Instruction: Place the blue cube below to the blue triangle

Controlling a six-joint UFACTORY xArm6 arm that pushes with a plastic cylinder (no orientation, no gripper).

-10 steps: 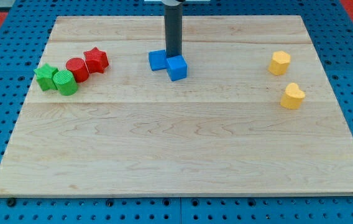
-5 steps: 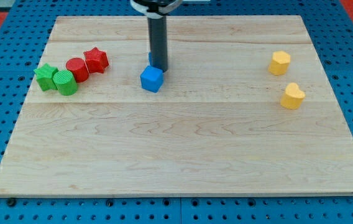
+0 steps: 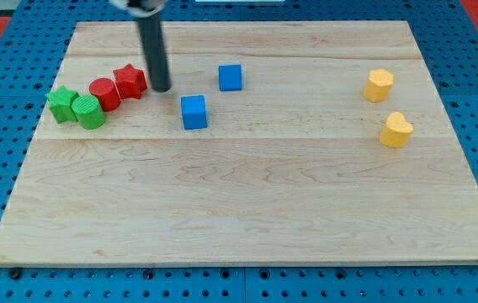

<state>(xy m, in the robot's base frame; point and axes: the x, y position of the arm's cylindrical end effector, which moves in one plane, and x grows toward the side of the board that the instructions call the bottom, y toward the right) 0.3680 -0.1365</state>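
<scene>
Scanning left to right across the wooden tabletop [image 3: 247,219]: a green star [image 3: 61,103] and a green cylinder [image 3: 89,112] are sitting touching at far left, with a red cylinder [image 3: 103,93] and a red star [image 3: 130,81] pressed in a row just to their right. My tip [image 3: 161,87] is moving just beside the red star on its right, apart from both blue blocks. No jaws are fitted on this arm, so there is nothing spread or pressed together to report; only the bare rod is showing. The blue cube [image 3: 193,112] is lying to the right of and nearer than the tip. The other blue block, taken here as the blue triangle [image 3: 230,77] though its shape is reading squarish, is sitting farther and to the right, apart from the cube. Two yellow blocks [image 3: 379,85] [image 3: 396,130] are sitting well apart at far right. Judging handling: the cube is looking small, rigid, light and prone to sliding or spinning on smooth wood, so pushing squarely on the middle of a flat face, here its left face, seems wise.
</scene>
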